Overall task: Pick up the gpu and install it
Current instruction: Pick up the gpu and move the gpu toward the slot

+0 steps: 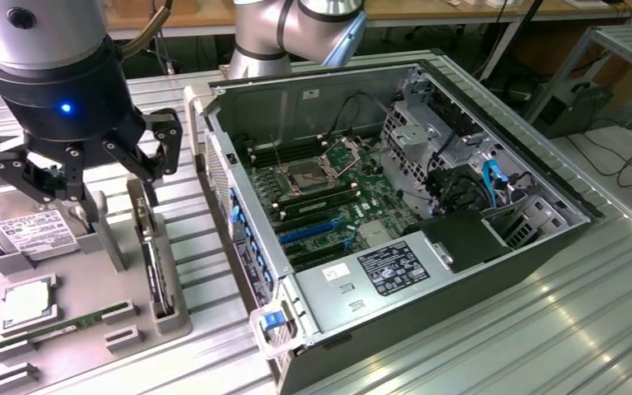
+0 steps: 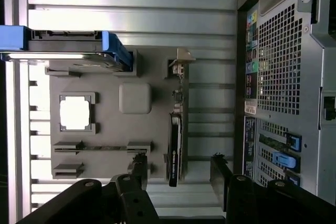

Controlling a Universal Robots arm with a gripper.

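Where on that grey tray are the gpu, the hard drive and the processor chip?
gpu (image 2: 174, 153): wrist view, its black body.
hard drive (image 1: 33, 229): exterior view, its white label.
processor chip (image 2: 75, 113): wrist view, its bright top face.

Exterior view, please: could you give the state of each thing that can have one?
gpu: on edge in its tray slot, not installed.
gripper: open, empty, above the gpu.
computer case: side open, motherboard exposed.
hard drive: resting in its tray holder.
memory stick: lying in a tray slot.
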